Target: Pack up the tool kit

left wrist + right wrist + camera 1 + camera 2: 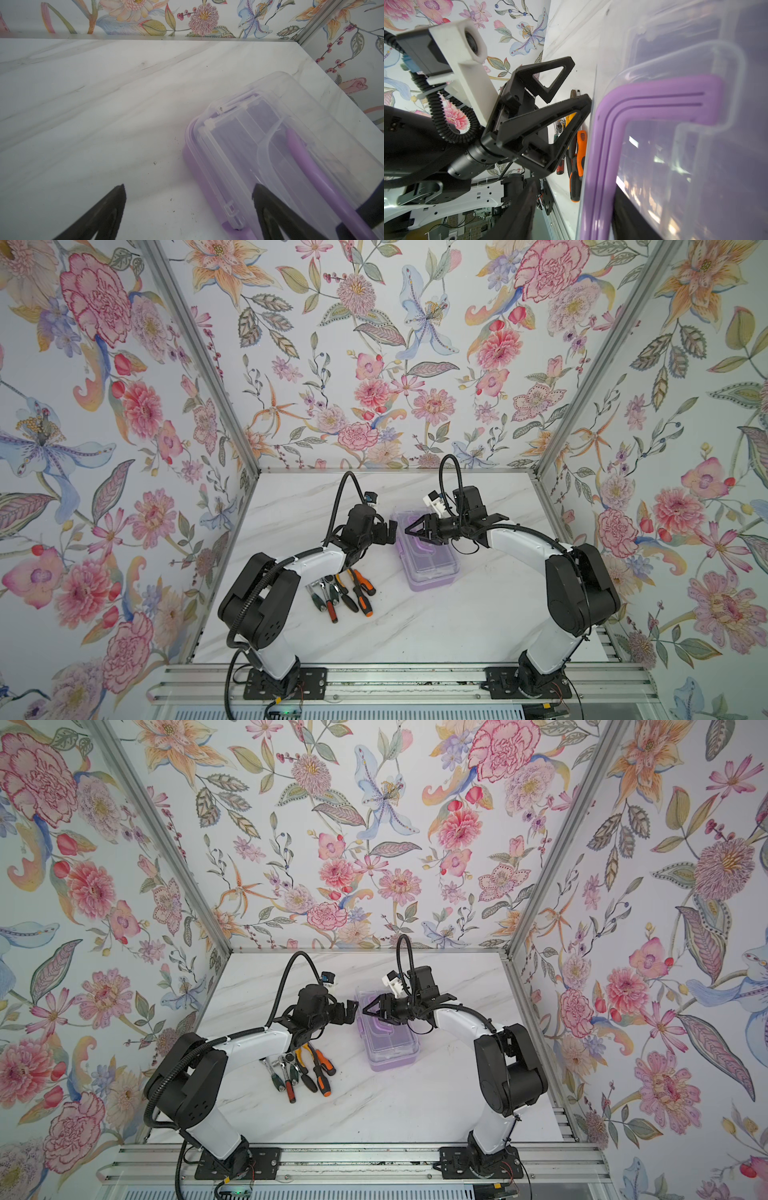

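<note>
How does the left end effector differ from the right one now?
The left end effector is wide open and empty; the right end effector has narrower jaws straddling the purple handle, though whether it grips is unclear. The left one sits at the left edge of the lilac box; the right one is over its clear lid. Both have black triangular fingers, facing each other.

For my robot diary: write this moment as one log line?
left gripper: open beside lilac clear-lidded plastic box | right gripper: over its purple C-shaped handle, grip unclear | orange-black screwdrivers, yellow-handled pliers: unpacked on table
</note>
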